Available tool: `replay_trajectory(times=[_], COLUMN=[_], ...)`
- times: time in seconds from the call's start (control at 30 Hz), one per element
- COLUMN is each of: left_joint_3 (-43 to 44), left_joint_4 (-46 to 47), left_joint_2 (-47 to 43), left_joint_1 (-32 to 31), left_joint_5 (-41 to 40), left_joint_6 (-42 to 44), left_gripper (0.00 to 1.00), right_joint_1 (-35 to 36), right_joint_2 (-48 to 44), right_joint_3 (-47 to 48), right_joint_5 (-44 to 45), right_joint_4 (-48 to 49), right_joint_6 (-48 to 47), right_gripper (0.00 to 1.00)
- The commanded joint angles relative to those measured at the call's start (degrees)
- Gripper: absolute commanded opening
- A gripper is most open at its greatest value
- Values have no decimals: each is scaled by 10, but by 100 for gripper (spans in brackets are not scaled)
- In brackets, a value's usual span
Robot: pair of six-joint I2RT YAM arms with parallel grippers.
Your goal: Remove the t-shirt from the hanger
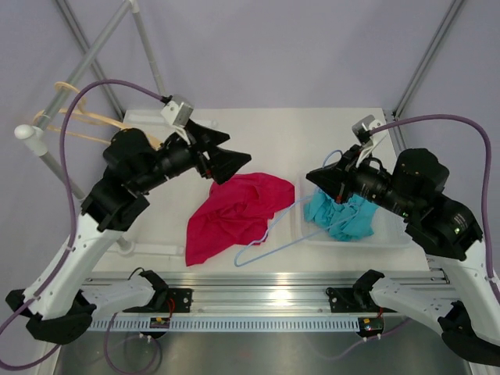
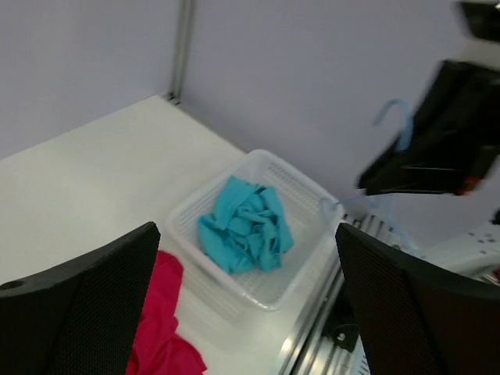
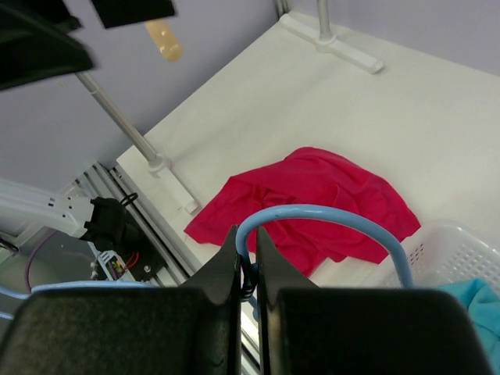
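Note:
The red t-shirt (image 1: 234, 215) lies crumpled on the white table; it also shows in the right wrist view (image 3: 312, 199) and the left wrist view (image 2: 160, 328). The light-blue wire hanger (image 1: 269, 238) slants along the shirt's right edge. I cannot tell whether any part of it is still inside the shirt. My right gripper (image 1: 314, 176) (image 3: 248, 244) is shut on the neck of the hanger's hook (image 3: 328, 212), held above the table. My left gripper (image 1: 234, 152) (image 2: 246, 258) is wide open and empty, raised above the shirt's far edge.
A white basket (image 1: 391, 238) (image 2: 195, 207) (image 3: 453, 250) at the right holds a turquoise cloth (image 1: 344, 215) (image 2: 246, 226). A clothes rack (image 1: 47, 133) with wooden hangers (image 1: 86, 117) stands at the left; its foot (image 3: 336, 43) rests on the table.

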Motion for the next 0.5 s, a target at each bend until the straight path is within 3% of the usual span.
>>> replay_trajectory(times=[0.0, 0.1, 0.47], left_joint_3=[10, 7, -59], left_joint_4=[9, -10, -61], left_joint_2=[-23, -17, -11], left_joint_1=[-1, -4, -26], left_joint_5=[153, 214, 190], left_joint_6=[-23, -50, 7], left_gripper=[95, 90, 88], right_joint_1=[0, 0, 0], right_joint_2=[-11, -2, 68], right_joint_3=[-37, -61, -69], right_joint_5=[-27, -21, 88], right_joint_4=[51, 69, 110], right_joint_6=[0, 16, 56], right_gripper=[0, 0, 0])
